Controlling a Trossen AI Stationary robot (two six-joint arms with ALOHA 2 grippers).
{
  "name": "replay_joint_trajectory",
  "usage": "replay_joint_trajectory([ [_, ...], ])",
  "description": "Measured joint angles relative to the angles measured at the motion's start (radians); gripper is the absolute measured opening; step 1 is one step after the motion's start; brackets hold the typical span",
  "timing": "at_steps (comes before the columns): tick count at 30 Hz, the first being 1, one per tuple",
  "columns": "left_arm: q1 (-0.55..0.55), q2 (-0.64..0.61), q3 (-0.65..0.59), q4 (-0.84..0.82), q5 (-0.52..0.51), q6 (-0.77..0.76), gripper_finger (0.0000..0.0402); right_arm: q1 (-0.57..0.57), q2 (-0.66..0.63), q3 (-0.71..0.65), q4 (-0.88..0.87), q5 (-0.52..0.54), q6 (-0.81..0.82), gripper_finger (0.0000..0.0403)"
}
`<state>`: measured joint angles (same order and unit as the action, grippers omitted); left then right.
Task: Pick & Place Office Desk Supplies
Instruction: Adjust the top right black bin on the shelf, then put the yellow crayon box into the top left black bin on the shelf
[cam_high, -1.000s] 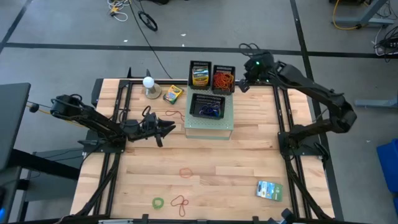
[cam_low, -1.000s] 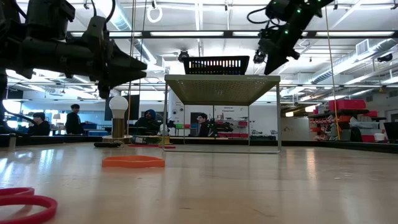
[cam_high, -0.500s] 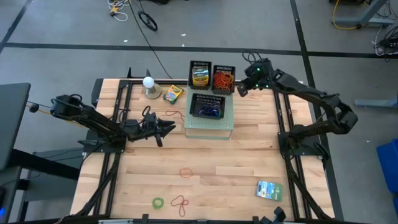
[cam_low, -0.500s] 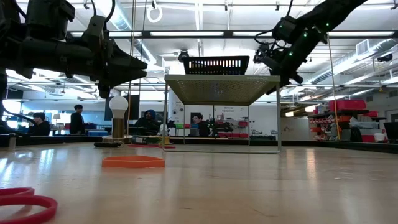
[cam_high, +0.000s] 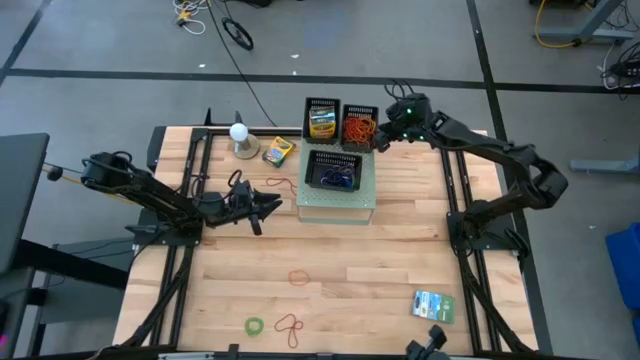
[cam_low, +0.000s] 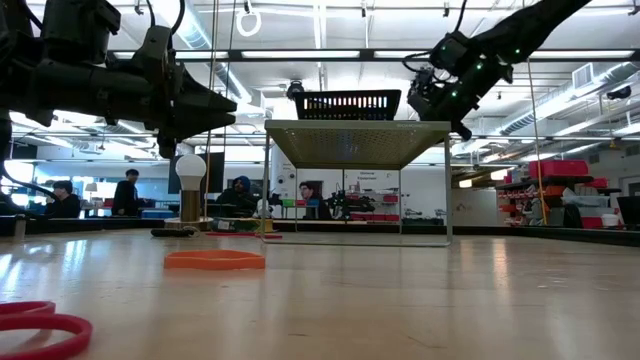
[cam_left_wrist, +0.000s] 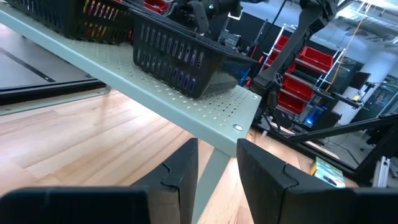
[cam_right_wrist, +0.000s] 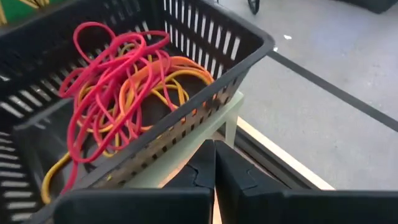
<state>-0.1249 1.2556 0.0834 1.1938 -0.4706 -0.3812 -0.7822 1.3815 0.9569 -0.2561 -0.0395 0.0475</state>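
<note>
Table (cam_high: 330, 255): pale wood planks, smooth, satin sheen. Shelf (cam_left_wrist: 186, 93): perforated metal, matt grey-green paint. Basket (cam_right_wrist: 205, 43): slatted black plastic, matt. Rubber bands (cam_right_wrist: 118, 93): smooth, glossy.

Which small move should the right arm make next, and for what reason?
Probably it should stay by the basket of rubber bands and open its jaws. The right gripper sits beside that basket with jaws shut and empty, so it must open before it can grip anything.
</note>
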Motion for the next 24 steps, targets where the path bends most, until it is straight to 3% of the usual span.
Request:
replay_joint_trajectory([
  [16,0.000,0.000,0.000,0.000,0.011,-0.080,0.0119,0.000,0.015,0.000,0.095,-0.014,-0.009,0.0004],
  [24,0.000,0.000,0.063,-0.077,0.057,-0.068,0.0119,0.010,-0.142,0.000,-0.047,0.013,-0.046,0.0004],
])
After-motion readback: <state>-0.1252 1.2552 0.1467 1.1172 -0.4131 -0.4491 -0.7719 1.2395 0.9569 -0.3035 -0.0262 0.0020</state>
